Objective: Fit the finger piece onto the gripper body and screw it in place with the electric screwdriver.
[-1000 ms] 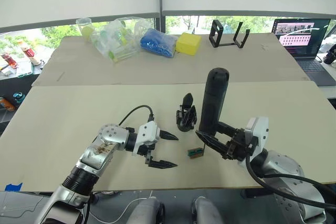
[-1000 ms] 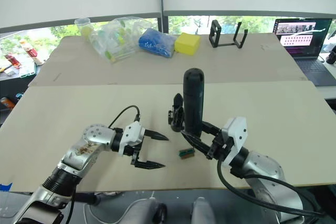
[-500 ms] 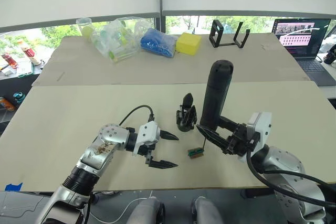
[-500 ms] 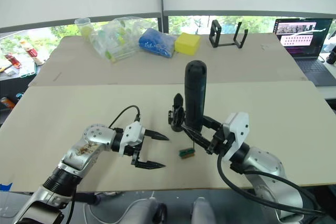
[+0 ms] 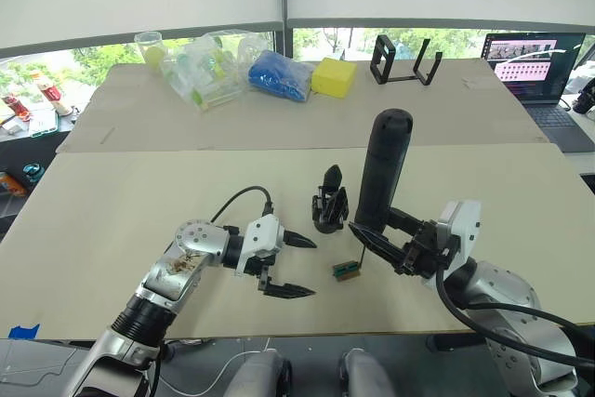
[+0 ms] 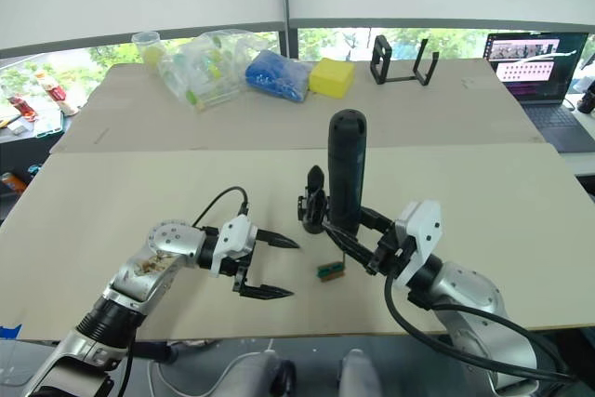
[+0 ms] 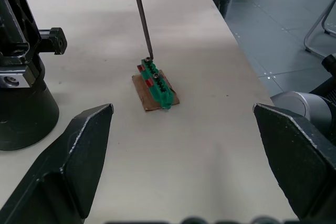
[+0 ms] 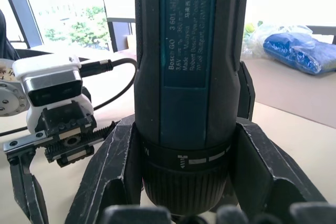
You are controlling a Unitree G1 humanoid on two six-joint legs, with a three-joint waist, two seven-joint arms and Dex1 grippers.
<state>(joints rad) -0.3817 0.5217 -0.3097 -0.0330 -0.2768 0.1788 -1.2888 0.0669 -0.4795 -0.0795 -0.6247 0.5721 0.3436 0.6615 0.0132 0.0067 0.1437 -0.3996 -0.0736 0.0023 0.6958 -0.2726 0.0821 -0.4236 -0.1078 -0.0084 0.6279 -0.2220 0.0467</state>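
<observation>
My right gripper is shut on the electric screwdriver, a thick black cylinder held nearly upright. Its thin metal bit points down onto a small green-and-brown block on the table. Just left of the screwdriver the gripper body stands on its rounded base, one pointed prong rising from it. The finger piece is out of view as a separate part. My left gripper is open and empty, low over the table left of the block, fingertips pointing toward it.
On the far table lie clear plastic bags, a plastic cup, a blue bag, a yellow block and a black stand. A laptop sits at the far right. The near table edge runs just below both grippers.
The right gripper with the screwdriver shifted slightly up a second ago and is still moving slowly. The left gripper has not moved.
</observation>
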